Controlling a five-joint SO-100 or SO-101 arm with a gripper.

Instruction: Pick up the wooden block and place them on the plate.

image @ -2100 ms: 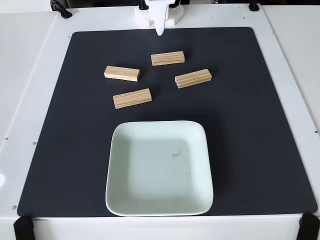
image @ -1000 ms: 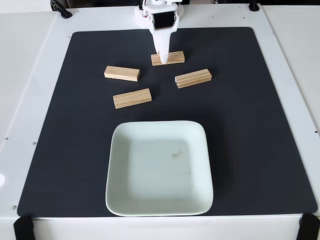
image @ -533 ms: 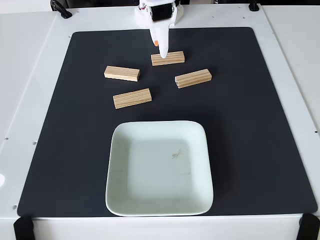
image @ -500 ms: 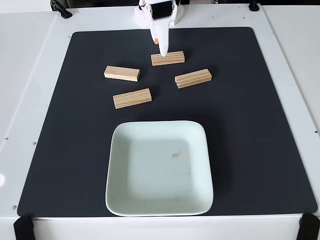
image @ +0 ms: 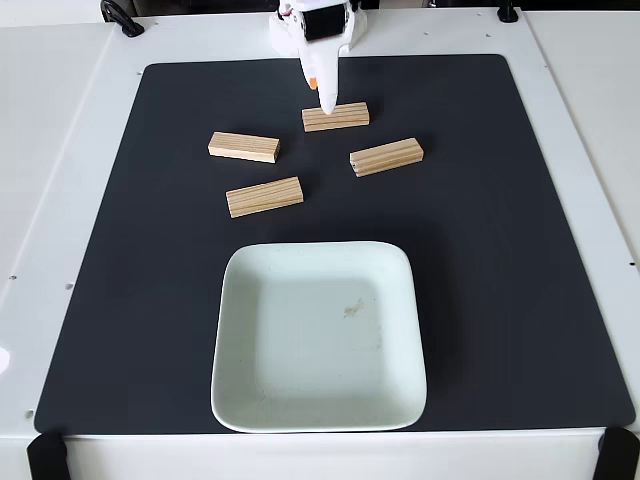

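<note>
I see the gripper [image: 326, 104] at top centre, tip over the top wooden block [image: 336, 117]; arm cut off by frame edge, can't tell if jaws are apart. Other blocks lie upper-mid mat; plate [image: 318, 420] sits lower centre.

White table [image: 70, 150] under a black mat [image: 500, 250]
</note>
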